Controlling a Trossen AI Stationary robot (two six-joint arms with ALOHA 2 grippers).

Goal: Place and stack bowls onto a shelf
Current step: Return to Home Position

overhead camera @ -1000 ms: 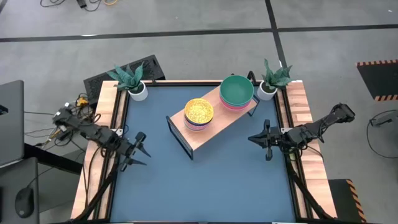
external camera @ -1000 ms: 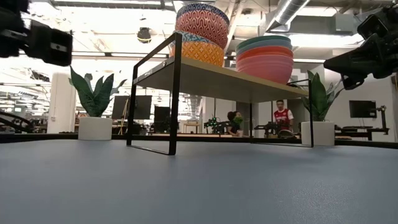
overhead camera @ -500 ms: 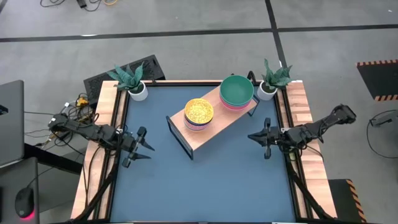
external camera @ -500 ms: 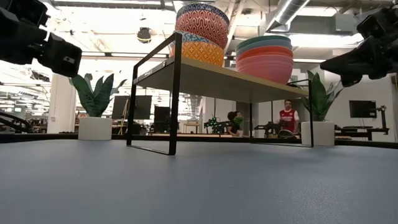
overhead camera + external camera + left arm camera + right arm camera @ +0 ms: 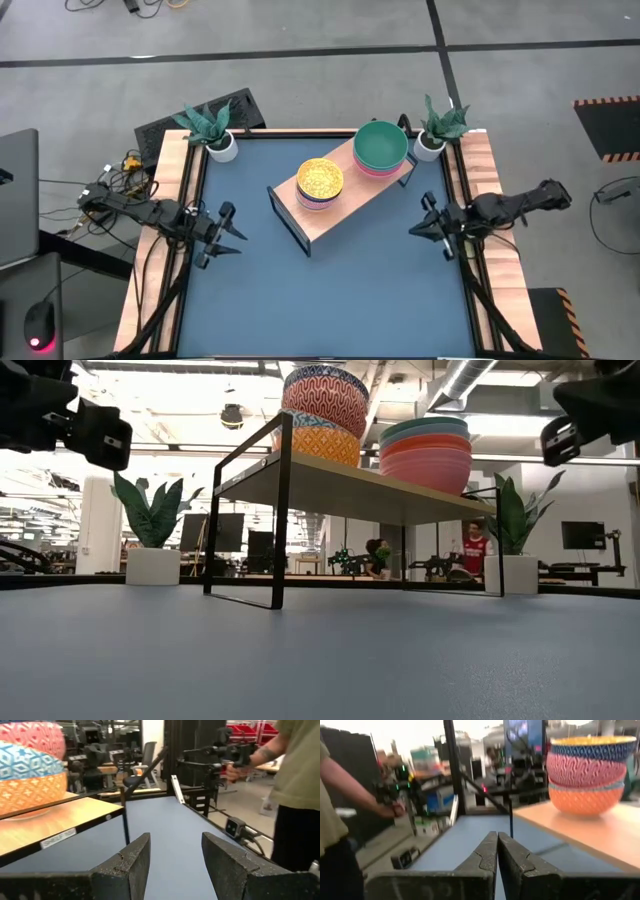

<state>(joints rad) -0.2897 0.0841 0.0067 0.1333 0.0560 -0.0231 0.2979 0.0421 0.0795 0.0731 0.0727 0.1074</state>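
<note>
Shelf (image 5: 335,200) is sitting diagonally between both sets of jaws, carrying the patterned bowl stack (image 5: 320,183) and the teal-on-pink stack (image 5: 380,147). Left gripper (image 5: 238,243) is hovering, jaws spread. Right gripper (image 5: 414,232) is hovering opposite, jaws pressed together. Blue tabletop (image 5: 330,300) is lying below. The wrist views are showing a person (image 5: 297,775) standing beyond.

Mid-table shelf (image 5: 338,212), small bowl stack (image 5: 320,183) on its left half, larger stack (image 5: 380,147) at right end
</note>
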